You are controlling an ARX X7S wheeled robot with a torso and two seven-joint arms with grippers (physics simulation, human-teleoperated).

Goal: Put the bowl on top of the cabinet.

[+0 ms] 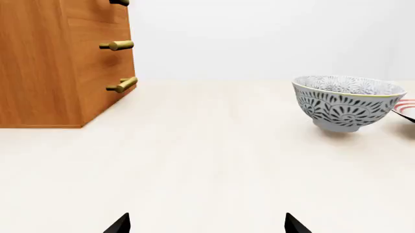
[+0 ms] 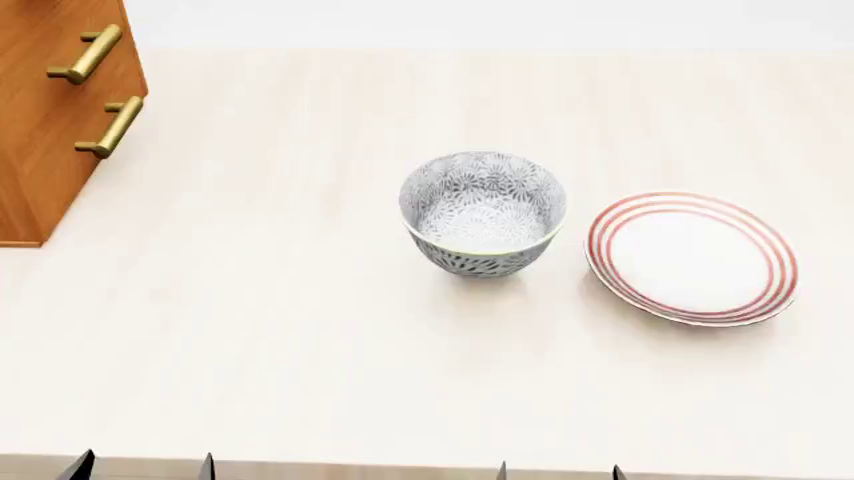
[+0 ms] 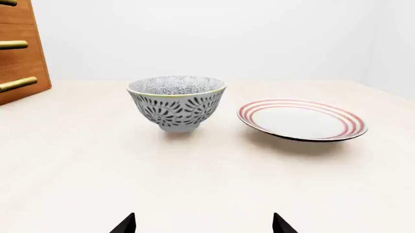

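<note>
You have one bowl (image 2: 482,212) on the table (image 2: 334,330), and one plate (image 2: 691,257) just to the right of that bowl. One cabinet (image 2: 47,130) stands well to the bowl's left, with two brass handles (image 2: 110,127) showing from the head. Two grippers' fingertip pairs, left (image 2: 140,467) and right (image 2: 559,471), sit nearer you than the bowl.

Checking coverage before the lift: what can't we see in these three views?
- Cabinet top: cut off by the frame edge in all three views.
- Plate: mostly cut off by the left wrist view's edge, partly behind the bowl.
- Left gripper and right gripper: only fingertips show at the bottom edges.
</note>
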